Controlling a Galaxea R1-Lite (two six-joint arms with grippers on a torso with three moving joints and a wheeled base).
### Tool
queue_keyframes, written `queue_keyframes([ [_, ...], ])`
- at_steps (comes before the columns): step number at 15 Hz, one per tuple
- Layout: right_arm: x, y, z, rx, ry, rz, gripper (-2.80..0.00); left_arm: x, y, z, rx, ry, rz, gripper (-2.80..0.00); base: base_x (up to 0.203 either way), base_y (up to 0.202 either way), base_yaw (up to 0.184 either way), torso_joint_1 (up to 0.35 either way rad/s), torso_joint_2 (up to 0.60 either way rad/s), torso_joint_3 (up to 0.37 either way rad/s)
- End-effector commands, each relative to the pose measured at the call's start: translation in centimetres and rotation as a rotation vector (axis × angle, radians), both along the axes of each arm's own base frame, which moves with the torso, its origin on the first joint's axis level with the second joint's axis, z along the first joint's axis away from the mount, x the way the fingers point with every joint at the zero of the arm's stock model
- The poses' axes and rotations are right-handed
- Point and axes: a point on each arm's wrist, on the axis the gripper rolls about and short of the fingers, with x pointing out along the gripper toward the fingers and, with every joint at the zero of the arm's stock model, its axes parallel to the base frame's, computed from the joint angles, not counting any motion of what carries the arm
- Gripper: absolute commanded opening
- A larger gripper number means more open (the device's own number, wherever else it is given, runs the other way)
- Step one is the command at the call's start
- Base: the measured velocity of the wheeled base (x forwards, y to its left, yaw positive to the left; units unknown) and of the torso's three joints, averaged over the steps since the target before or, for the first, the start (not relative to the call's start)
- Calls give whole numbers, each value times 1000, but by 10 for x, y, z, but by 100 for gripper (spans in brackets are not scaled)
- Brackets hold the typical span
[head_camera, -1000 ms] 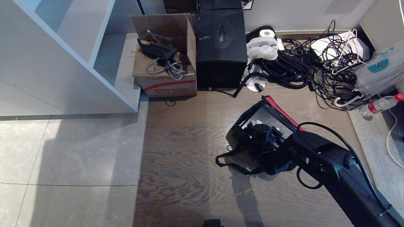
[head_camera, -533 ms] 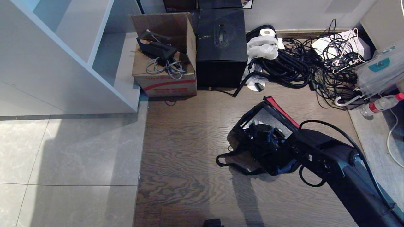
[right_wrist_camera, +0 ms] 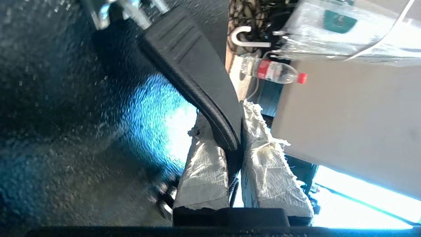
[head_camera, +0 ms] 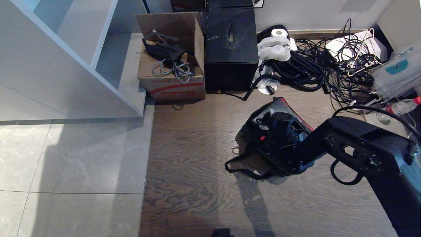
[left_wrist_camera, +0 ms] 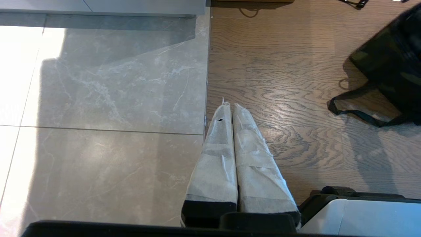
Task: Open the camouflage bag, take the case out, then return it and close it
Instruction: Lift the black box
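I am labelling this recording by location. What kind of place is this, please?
Probably a storage corner of an office or lab: a cardboard carton holding cables, a tangle of black cables along the wall, and a white shelf unit on the floor.

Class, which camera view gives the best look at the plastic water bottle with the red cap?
The right wrist view: the water bottle shows whole, red cap and label. The head view catches it only at the frame edge, partly hidden. The left wrist view misses it.

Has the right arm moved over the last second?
Yes. The right arm has swung up the head view toward the cable pile, carrying the case's handle.
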Motion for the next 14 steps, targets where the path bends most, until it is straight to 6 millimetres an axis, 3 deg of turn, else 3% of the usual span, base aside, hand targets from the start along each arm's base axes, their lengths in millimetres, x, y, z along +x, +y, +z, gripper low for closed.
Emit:
queue_keyframes([
  [1, -18, -2, 46, 23, -67, 2, -280, 0, 0, 0, -1, 0, 0, -280, 0, 0, 0, 0, 0, 0],
  [9, -67, -9, 100, 36, -103, 31, -280, 0, 0, 0, -1, 0, 0, -280, 0, 0, 0, 0, 0, 0],
  [14, -85, -20, 130, 13, -118, 22, -280, 0, 0, 0, -1, 0, 0, -280, 0, 0, 0, 0, 0, 0],
])
